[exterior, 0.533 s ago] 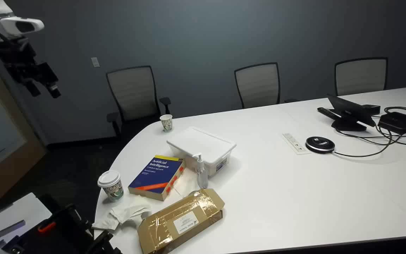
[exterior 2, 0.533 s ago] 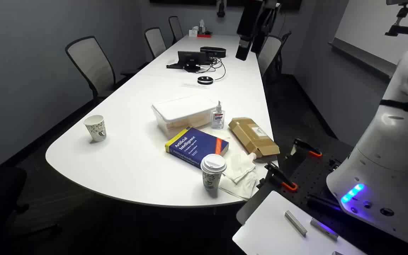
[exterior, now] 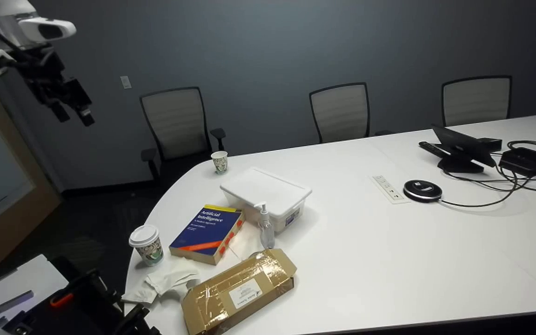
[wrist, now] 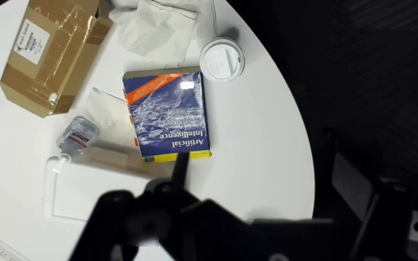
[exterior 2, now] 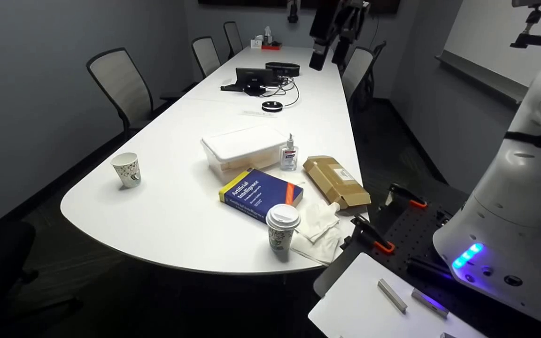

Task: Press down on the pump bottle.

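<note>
The pump bottle is a small clear bottle [exterior: 267, 235] with a white pump top. It stands upright on the white table, against the near side of the lidded plastic box, in both exterior views [exterior 2: 289, 158]. It also shows in the wrist view [wrist: 81, 133], at the left, with its pump nozzle over the box lid's edge. My gripper [exterior: 73, 115] is black, high in the air and well apart from the bottle. Its two fingers stand apart with nothing between them, in both exterior views [exterior 2: 329, 57] and in the wrist view [wrist: 257, 143].
The lidded box [exterior: 268, 190] and a thick blue book [exterior: 207, 230] lie beside the bottle. A cardboard box [exterior: 240, 291], crumpled napkins [exterior 2: 320, 225], a lidded cup [exterior 2: 282, 230] and an open paper cup [exterior 2: 127, 170] are on the table. A puck-shaped device [exterior: 422, 190] sits farther along.
My gripper has moved to the right and slightly up in an exterior view; it is a little higher in an exterior view. The bottle and other objects have not moved.
</note>
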Action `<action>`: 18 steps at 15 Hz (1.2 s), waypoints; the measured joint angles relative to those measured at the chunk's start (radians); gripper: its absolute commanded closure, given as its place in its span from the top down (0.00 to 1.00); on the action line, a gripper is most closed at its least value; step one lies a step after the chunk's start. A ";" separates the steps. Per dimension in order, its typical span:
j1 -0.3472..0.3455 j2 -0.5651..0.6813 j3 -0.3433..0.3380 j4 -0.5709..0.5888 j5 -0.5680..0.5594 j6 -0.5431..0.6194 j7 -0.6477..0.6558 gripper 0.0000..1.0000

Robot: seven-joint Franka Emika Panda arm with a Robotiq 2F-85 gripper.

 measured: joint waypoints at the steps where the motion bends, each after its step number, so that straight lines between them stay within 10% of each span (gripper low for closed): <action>1: -0.029 0.027 -0.019 0.018 -0.003 0.010 0.000 1.00; 8: -0.220 0.393 -0.117 0.245 -0.062 0.194 0.044 1.00; 18: -0.263 0.870 -0.230 0.571 -0.068 0.304 0.070 1.00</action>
